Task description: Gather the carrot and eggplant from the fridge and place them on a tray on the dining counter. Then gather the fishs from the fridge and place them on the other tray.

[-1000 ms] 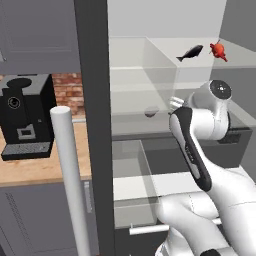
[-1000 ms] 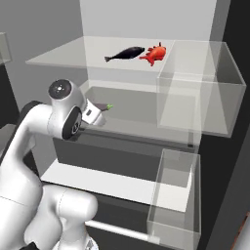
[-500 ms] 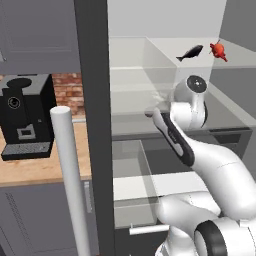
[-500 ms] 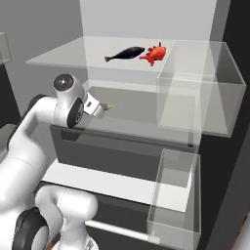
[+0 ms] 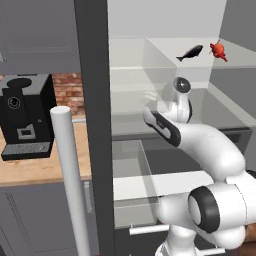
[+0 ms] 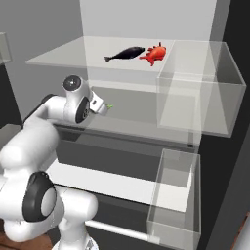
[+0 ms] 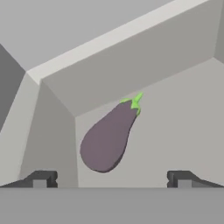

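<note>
The fridge (image 5: pixel 92 75) stands open. On its middle shelf lies the eggplant (image 7: pixel 109 138), purple-grey with a green stem; that stem (image 6: pixel 110 106) pokes out past the hand in the right base view. My gripper (image 7: pixel 111 179) is open, its two dark fingertips (image 7: pixel 41 178) wide apart just short of the eggplant, touching nothing. The hand (image 6: pixel 100 106) reaches in over the middle shelf. On the top glass shelf a dark fish (image 6: pixel 124 53) lies beside a red item (image 6: pixel 155 52). The carrot, both trays and the dining counter are out of view.
A clear bin (image 6: pixel 200 93) hangs on the open right door, with a clear door bin (image 6: pixel 176 195) lower down. The fridge's pale bar handle (image 5: pixel 70 175) stands at the left. A black coffee machine (image 5: pixel 22 115) sits on a wooden counter.
The arm has swung deeper into the fridge's middle shelf, bringing the hand closer to the eggplant. The jaws have stayed open and the eggplant has not moved.
</note>
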